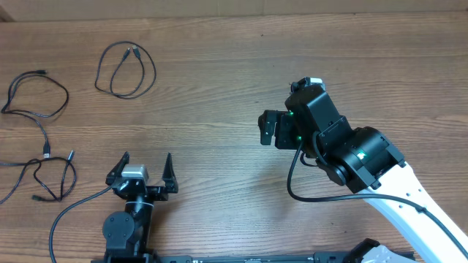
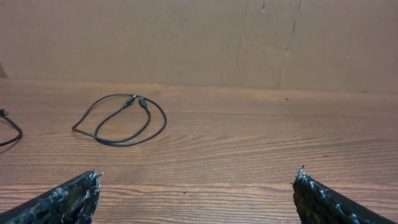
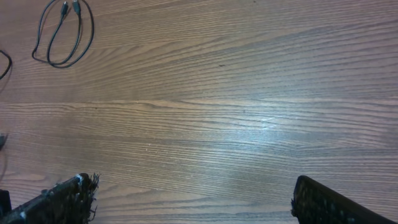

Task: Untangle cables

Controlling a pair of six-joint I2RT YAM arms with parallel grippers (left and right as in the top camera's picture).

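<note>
Three thin black cables lie apart on the wooden table at the left. One looped cable [image 1: 126, 69] lies at the back; it also shows in the left wrist view [image 2: 121, 119] and the right wrist view [image 3: 62, 34]. A second cable [image 1: 36, 98] lies at the far left. A third cable [image 1: 51, 179] lies at the front left. My left gripper [image 1: 144, 166] is open and empty near the front edge, right of the third cable. My right gripper [image 1: 268, 130] is open and empty over the table's middle, far from all cables.
A thicker black arm cable [image 1: 66, 215] runs from the left gripper at the front. The right arm [image 1: 365, 164] reaches in from the front right. A cardboard wall [image 2: 199, 37] stands behind the table.
</note>
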